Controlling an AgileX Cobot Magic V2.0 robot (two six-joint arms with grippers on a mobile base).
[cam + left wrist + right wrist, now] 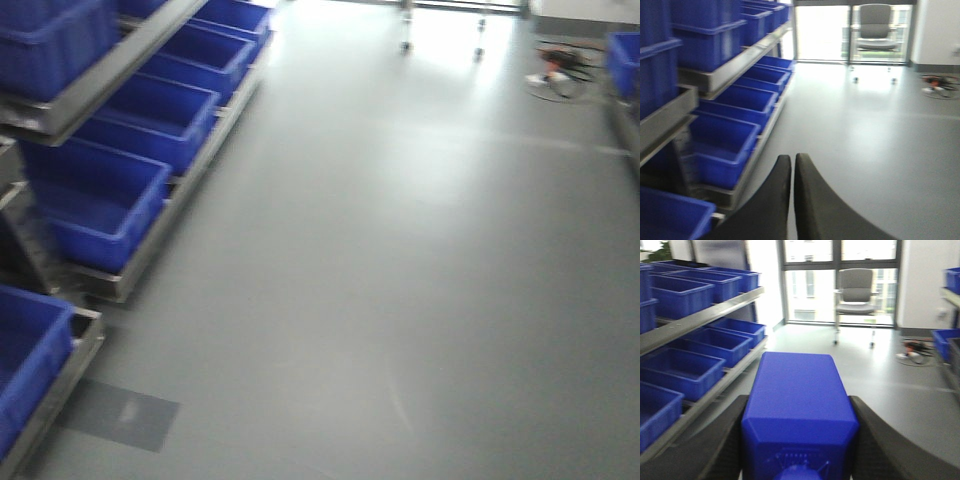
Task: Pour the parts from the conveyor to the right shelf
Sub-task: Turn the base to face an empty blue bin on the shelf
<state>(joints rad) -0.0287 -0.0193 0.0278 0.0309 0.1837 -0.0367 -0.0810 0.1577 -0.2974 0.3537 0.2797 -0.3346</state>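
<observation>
Right wrist view: part (800, 390) cropped by bottom edge, hiding inner faces of right gripper (799, 399) fingers (877, 440). Front view: motion-blurred throughout; floor cables (558, 72) at upper right indistinct

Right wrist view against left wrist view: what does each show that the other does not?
Only the right wrist view shows the blue part, gripped in the right hand. Only the left wrist view shows the left hand, shut with nothing in it. Both show blue bins on the steel shelf, a grey chair and loose cables.
</observation>
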